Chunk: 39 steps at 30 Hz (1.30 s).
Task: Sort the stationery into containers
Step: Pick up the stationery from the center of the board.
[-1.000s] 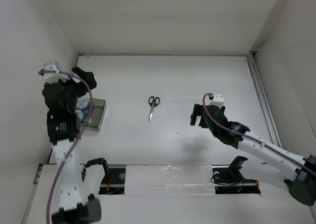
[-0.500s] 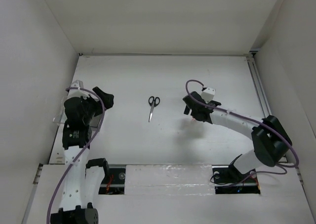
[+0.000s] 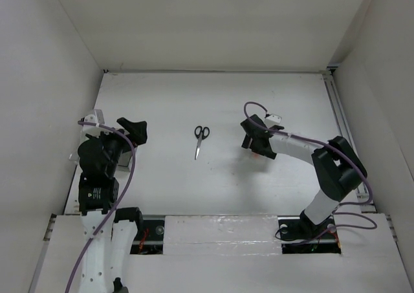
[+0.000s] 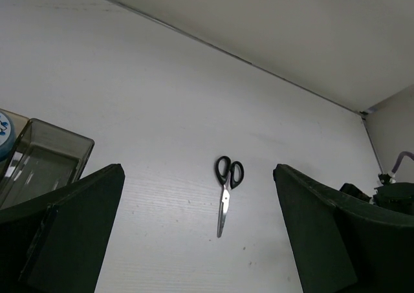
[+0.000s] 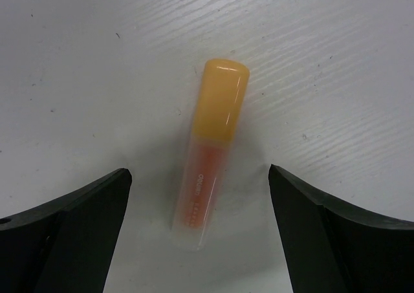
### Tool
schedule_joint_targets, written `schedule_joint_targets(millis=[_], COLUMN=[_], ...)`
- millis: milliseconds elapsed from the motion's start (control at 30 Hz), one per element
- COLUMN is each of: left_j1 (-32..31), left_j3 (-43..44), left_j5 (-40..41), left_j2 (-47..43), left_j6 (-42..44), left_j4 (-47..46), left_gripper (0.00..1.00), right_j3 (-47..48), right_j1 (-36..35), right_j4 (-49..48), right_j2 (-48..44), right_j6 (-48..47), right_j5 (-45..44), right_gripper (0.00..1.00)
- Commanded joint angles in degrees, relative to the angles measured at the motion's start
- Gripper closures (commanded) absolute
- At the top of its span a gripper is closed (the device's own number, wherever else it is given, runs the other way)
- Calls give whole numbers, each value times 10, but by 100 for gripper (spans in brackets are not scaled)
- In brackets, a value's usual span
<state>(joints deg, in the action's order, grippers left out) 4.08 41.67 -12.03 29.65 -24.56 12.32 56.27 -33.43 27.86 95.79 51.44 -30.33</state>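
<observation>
The black-handled scissors [image 3: 200,140] lie shut mid-table, blades toward me, and also show in the left wrist view [image 4: 226,189]. My left gripper [image 3: 132,131] is open and empty, left of the scissors and facing them [image 4: 198,170]. The smoky dark bin [image 4: 39,157] sits at its lower left, with a blue-and-white roll [image 4: 3,130] just beyond the bin's left wall. My right gripper [image 3: 252,139] is open, low over the table. The orange-pink highlighter [image 5: 210,151] lies flat between its open jaws [image 5: 199,173], untouched. The pens are out of view, and the clear bin shows partly, left of my left arm.
White walls enclose the table on the left, back and right. A metal rail [image 3: 339,121] runs along the right edge. In the top view my left arm [image 3: 97,160] partly covers the bins. The right arm's black wrist [image 4: 388,196] shows at the far right of the left wrist view.
My right gripper has come down and turned, and now sits low over the highlighter. My left arm has shifted over the bins and now faces the scissors.
</observation>
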Motion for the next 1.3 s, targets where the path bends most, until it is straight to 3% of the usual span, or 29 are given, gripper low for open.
schedule_joint_targets(millis=[0,367,600,733,800,833,1000,1267], left_j1=[-3,-3,-3,-3,-3,-3,-3,-3], left_j3=[12,17,23,23,23,23,28,28], left_j5=[-10,-10,-10,-10,-10,-10,-15,-26], left_j2=[-6,-12,1,6,6,6,17,73], left_j6=[6,11,11,11,11,11,16,10], left_j4=[-18,-18,-18,-18,-18,-12,-12,-12], left_gripper=[0,0,0,0,0,0,0,0], right_j3=[8,-4,-19,-26,-31,-31,4,16], right_j1=[11,-9,-9,3,9,9,-5,-51], right_j4=[-32,-37,-32,-37,-45,-45,-36,-95], right_j2=[0,22,45,45,45,45,31,-103], right_j6=[2,30,36,31,25,18,-34,-194], right_j5=[22,82,88,82,87,93,90,155], right_gripper=[7,10,28,61,91,100,100,100])
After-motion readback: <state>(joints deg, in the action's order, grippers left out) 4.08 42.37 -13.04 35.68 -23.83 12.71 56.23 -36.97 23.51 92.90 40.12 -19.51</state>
